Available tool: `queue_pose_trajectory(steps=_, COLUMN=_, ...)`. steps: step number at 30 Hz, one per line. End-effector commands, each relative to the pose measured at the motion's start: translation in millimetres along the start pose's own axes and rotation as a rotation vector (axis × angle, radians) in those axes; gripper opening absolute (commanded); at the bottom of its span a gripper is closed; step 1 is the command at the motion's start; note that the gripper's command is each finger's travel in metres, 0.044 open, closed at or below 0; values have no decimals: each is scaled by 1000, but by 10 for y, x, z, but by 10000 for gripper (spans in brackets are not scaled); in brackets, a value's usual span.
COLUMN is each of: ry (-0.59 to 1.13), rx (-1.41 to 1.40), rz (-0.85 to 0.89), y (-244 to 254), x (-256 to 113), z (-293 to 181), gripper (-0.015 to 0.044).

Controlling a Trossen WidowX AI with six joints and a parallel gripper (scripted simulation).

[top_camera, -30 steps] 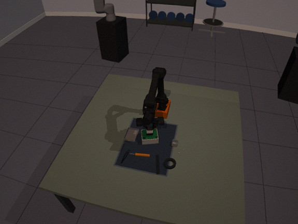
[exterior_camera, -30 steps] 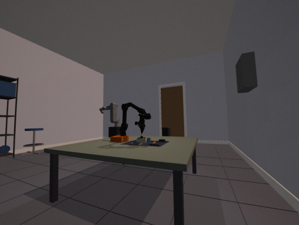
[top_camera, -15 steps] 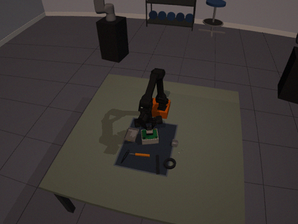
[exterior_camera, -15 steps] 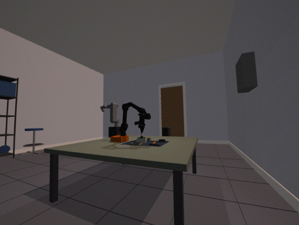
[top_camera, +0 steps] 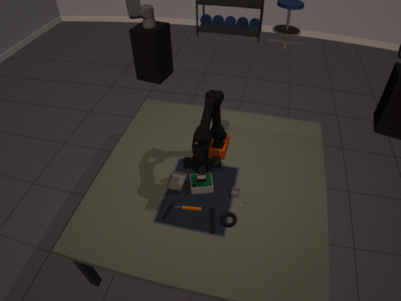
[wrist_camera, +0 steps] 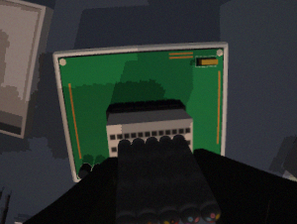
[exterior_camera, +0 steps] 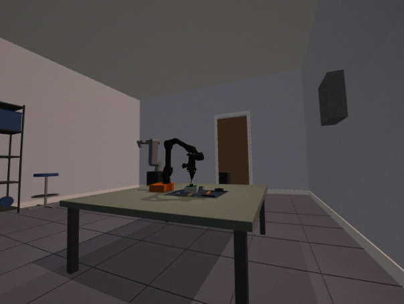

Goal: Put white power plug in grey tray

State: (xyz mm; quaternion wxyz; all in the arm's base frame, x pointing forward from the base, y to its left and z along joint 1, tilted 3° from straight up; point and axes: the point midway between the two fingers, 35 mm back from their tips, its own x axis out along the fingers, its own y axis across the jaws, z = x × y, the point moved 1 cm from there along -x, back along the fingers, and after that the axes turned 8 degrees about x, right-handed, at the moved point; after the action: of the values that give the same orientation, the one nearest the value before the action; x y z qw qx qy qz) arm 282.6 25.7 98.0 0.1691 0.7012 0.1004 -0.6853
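Dim room, claw (top_camera: 202, 171) (exterior_camera: 191, 180) (wrist_camera: 155, 163) gripping white plug (top_camera: 202, 177) (wrist_camera: 149, 128) at circuit board (top_camera: 205, 183) (wrist_camera: 104, 94)

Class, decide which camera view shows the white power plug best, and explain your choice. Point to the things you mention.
The wrist view: the white power plug (top_camera: 201, 177) (wrist_camera: 149, 130) appears large there, its rows of dark holes readable, though the cable bundle (wrist_camera: 155, 173) hides part. The top view shows a small pale block on the green board (top_camera: 206, 183) (wrist_camera: 99, 99); the exterior view, only a tiny pale spot below the gripper (top_camera: 202, 170) (exterior_camera: 191, 181) (wrist_camera: 155, 154).

You won't find any readable text, label, brand, number or sign in these views; whatever fine marks the green circuit board (top_camera: 206, 184) (wrist_camera: 99, 99) carries, you can't make out as letters or digits.
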Motion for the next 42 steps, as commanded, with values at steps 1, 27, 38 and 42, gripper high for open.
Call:
queue_pose_trajectory(steps=1, ry=0, rx=-3, rz=-87, y=83, x=-89, z=-2, gripper=0)
queue_pose_trajectory(steps=27, ry=14, rx=-3, rz=18, y=-17, x=-140, z=12, gripper=0)
queue_pose_trajectory(steps=38, ry=-15, rx=-4, rz=-182, y=179, x=-161, z=-14, gripper=0)
queue_pose_trajectory(steps=42, ry=-5, rx=-3, rz=-115, y=115, x=-172, z=-6, gripper=0)
